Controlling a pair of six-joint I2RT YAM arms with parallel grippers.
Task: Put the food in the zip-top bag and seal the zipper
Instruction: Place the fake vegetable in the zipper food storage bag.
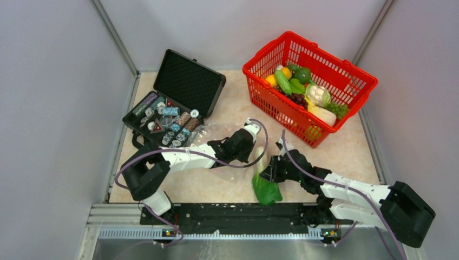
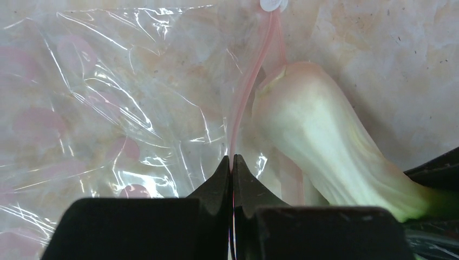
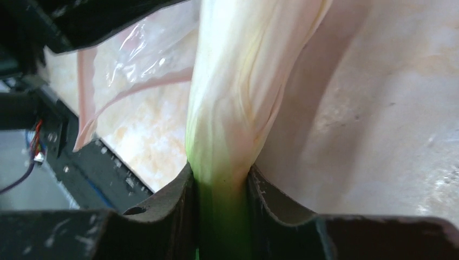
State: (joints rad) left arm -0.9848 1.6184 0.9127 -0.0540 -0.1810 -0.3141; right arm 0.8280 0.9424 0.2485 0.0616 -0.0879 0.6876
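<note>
The clear zip-top bag (image 1: 216,132) lies flat at the table's middle, also in the left wrist view (image 2: 119,108). My left gripper (image 1: 250,154) (image 2: 231,160) is shut on its pink zipper (image 2: 243,97) at the mouth edge. My right gripper (image 1: 269,170) (image 3: 221,176) is shut on a white-green leafy vegetable (image 1: 265,187) (image 3: 238,103). Its white end (image 2: 319,141) lies at the bag's mouth, beside the pink strip (image 3: 157,84). More food (image 1: 303,89) lies in the red basket.
A red mesh basket (image 1: 346,73) stands at the back right. An open black case (image 1: 187,81) with small trinkets stands at the back left. Grey walls close the sides. A black rail (image 1: 233,216) runs along the near edge.
</note>
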